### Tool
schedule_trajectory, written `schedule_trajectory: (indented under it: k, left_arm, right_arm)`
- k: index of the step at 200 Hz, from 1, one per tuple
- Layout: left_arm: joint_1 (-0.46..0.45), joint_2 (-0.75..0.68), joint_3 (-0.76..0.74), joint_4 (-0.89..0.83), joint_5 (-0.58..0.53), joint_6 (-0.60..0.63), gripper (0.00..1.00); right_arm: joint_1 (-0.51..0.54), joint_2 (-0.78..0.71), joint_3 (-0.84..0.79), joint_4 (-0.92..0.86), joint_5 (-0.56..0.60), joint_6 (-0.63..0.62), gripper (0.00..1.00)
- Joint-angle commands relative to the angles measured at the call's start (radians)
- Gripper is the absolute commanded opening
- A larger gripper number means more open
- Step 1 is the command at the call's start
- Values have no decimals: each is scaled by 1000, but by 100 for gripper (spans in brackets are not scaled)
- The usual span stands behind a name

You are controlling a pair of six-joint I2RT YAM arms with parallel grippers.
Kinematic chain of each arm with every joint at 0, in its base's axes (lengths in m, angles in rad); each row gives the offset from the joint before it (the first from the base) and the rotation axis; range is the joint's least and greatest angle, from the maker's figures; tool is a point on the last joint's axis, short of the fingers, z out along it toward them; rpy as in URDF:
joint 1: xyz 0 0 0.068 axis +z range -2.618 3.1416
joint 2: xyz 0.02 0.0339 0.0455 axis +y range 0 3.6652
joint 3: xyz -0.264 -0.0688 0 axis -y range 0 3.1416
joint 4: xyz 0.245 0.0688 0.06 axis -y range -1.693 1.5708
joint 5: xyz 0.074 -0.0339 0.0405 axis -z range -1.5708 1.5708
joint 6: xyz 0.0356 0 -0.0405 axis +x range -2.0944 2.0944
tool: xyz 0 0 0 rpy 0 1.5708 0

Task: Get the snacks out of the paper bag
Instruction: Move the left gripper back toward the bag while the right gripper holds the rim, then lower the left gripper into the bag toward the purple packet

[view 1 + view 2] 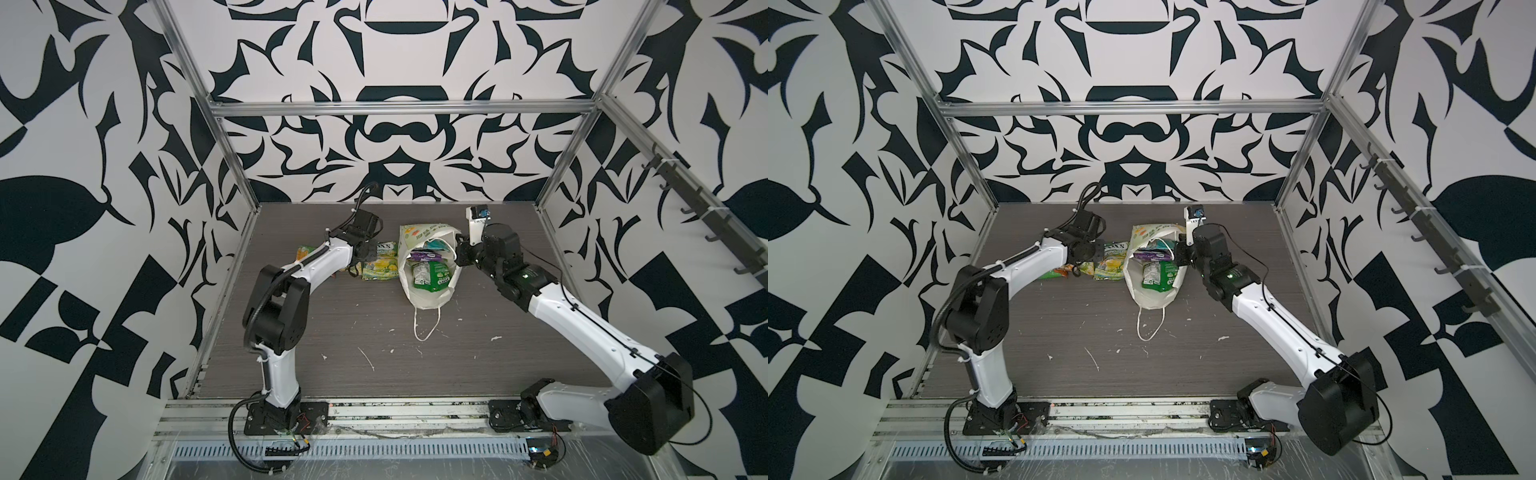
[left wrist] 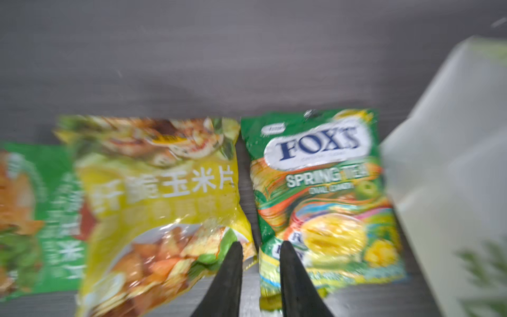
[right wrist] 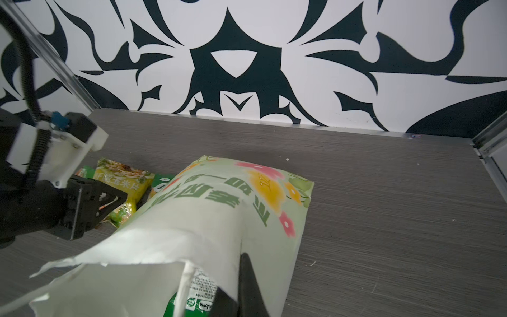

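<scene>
The white paper bag (image 1: 415, 235) (image 1: 1150, 232) lies in the middle of the table with its mouth toward the front. Inside it I see a green snack packet (image 1: 430, 276) (image 1: 1156, 276) and a purple one (image 1: 428, 254). My right gripper (image 1: 459, 253) (image 3: 241, 260) is shut on the bag's right wall (image 3: 219, 214), one finger outside and one inside. Left of the bag, three snacks lie on the table: a FOX'S packet (image 1: 380, 270) (image 2: 321, 197), a yellow packet (image 2: 164, 203) and a green-orange one (image 1: 305, 253). My left gripper (image 1: 360, 264) (image 2: 260, 247) hovers over the FOX'S packet's near left corner, fingers apart and holding nothing.
The bag's white cord handle (image 1: 426, 324) trails forward on the dark wood-grain table (image 1: 498, 332). Aluminium frame posts and patterned walls close in the sides and back. A rail of hooks (image 1: 685, 195) runs along the right wall.
</scene>
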Motion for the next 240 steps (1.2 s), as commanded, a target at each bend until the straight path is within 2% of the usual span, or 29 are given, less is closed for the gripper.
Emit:
schedule_trajectory:
  k: [1, 21, 31, 41, 51, 66, 94, 115, 134, 160, 203, 240]
  left_arm:
    - [-55, -156, -38, 82, -27, 86, 34]
    - [-135, -274, -106, 205, 15, 265, 44]
    - [-161, -330, -155, 272, 66, 337, 46]
    - [-169, -385, -204, 334, 98, 364, 45]
    - [-169, -435, -247, 370, 194, 406, 46]
    - [-179, -497, -307, 431, 212, 448, 47]
    - [-197, -584, -374, 466, 420, 564, 50]
    - [-248, -562, -344, 435, 448, 640, 50]
    - [-291, -466, -278, 385, 452, 684, 48]
    - [-349, -359, -199, 318, 398, 820, 46]
    - [-356, -244, -164, 323, 322, 946, 46]
    - [-339, -180, -142, 330, 317, 968, 43]
  right_arm:
    - [0, -1, 71, 19, -47, 56, 0]
    - [-1, 14, 81, 14, -50, 60, 0]
    - [-1, 20, 84, 16, -52, 63, 0]
    - [0, 23, 88, 15, -53, 68, 0]
    - [0, 26, 94, 9, -54, 75, 0]
    - [0, 31, 111, -9, -46, 98, 0]
    - [0, 45, 158, -58, -47, 131, 0]
    - [0, 59, 193, -84, -41, 144, 0]
    - [0, 73, 225, -110, -32, 155, 0]
    - [0, 76, 235, -115, -48, 165, 0]
    - [-1, 58, 220, -114, -49, 164, 0]
    - [-6, 48, 212, -109, -59, 162, 0]
